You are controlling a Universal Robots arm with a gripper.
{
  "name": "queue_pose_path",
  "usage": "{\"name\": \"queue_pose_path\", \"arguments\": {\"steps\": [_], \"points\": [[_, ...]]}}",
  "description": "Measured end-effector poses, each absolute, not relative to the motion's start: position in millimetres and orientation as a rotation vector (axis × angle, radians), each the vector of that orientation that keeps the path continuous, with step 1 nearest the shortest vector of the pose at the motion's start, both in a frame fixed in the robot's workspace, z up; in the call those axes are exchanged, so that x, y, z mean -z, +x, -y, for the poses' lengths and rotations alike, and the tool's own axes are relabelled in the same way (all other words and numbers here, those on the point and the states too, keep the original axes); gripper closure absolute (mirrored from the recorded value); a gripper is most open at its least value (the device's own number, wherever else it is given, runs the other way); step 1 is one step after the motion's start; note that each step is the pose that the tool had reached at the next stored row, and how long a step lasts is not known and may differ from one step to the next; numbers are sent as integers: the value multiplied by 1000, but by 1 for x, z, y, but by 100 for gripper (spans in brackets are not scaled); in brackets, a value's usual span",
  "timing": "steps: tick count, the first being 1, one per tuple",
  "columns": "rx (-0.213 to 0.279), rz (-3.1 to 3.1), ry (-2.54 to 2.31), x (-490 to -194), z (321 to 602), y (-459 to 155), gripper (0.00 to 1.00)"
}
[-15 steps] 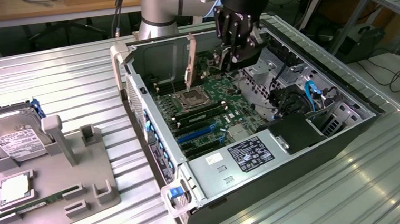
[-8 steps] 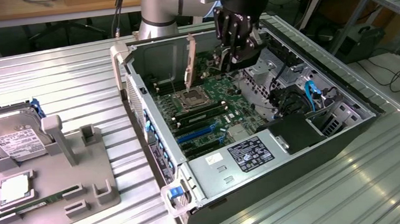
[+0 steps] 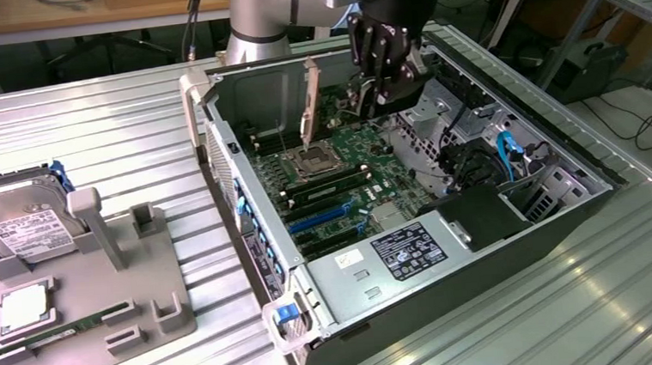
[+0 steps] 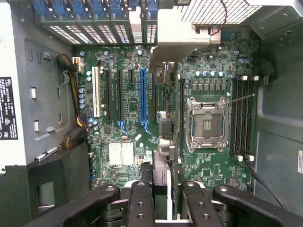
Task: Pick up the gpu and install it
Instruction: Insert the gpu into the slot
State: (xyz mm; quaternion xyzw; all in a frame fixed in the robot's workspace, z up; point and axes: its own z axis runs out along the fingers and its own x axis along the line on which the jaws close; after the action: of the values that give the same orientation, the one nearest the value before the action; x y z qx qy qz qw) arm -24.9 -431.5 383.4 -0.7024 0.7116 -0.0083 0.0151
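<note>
Inside the open computer case (image 3: 226,146), my gripper (image 3: 383,88) is shut on the gpu (image 3: 310,97), which stands on edge above the motherboard (image 3: 350,189). Its pale bracket strip points toward the case's rear wall. In the wrist view the gpu (image 4: 163,94) appears edge-on, running from my gripper (image 4: 165,201) to the rear slot openings. Both black fingers (image 4: 139,198) press on its sides. The card lies between the blue expansion slot (image 4: 142,94) and the CPU socket (image 4: 207,123). I cannot tell whether its lower edge touches a slot.
A grey holder tray (image 3: 83,311) at the exterior view's left carries a silver hard drive (image 3: 25,225) and a green memory stick (image 3: 67,331). The power supply (image 3: 406,250) fills the case's near end. Blue cables (image 3: 508,157) and drive cages line its right side.
</note>
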Motion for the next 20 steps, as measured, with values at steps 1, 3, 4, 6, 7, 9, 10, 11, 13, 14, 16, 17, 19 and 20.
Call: {"name": "queue_pose_path", "arguments": {"steps": [1, 3, 4, 6, 7, 9, 10, 11, 13, 14, 16, 17, 19, 20], "points": [[26, -2214, -2186, -383, 431, -25, 72], [26, -2213, -2187, -383, 431, -25, 72], [26, -2213, -2187, -383, 431, -25, 72], [26, -2212, -2187, -382, 431, -25, 72], [26, -2212, -2188, -382, 431, -25, 72], [26, -2212, -2188, -381, 431, -25, 72], [26, -2211, -2188, -381, 431, -25, 72], [25, -2208, -2192, -378, 431, -25, 72], [25, -2203, -2197, -374, 431, -26, 72], [25, -2201, -2198, -372, 431, -26, 72], [24, -2196, -2203, -366, 431, -26, 72], [24, -2195, -2204, -365, 431, -26, 72], [25, -2214, -2184, -341, 434, -41, 72], [25, -2228, -2170, -336, 434, -41, 72]]}}
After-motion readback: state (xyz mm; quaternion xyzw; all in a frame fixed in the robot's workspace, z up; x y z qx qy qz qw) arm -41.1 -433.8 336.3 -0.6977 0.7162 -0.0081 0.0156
